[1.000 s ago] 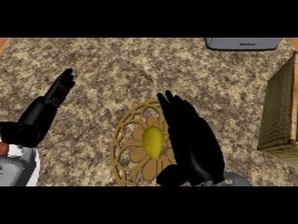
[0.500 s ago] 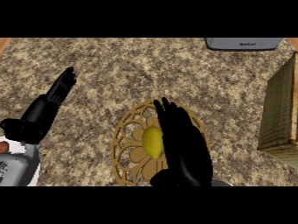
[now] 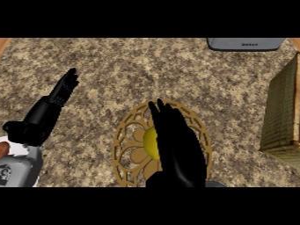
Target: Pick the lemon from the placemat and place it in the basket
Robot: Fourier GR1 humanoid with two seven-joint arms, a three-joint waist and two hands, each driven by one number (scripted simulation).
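Your right robot hand (image 3: 178,145) hovers over the placemat (image 3: 127,145) with fingers straight, holding nothing — the lemon (image 3: 151,143) lies on the mat, half hidden beneath it. Your left robot hand (image 3: 51,107) rests open at the left of the counter (image 3: 145,70). The basket (image 3: 283,118) sits well apart at the right edge.

the speckled brown stone-look counter (image 3: 145,74) appears grainy and matt. the round tan openwork placemat (image 3: 127,145) looks like carved wood, and the olive wooden basket (image 3: 279,116) looks rough-textured. the smooth yellow lemon (image 3: 150,143) has a slight sheen.
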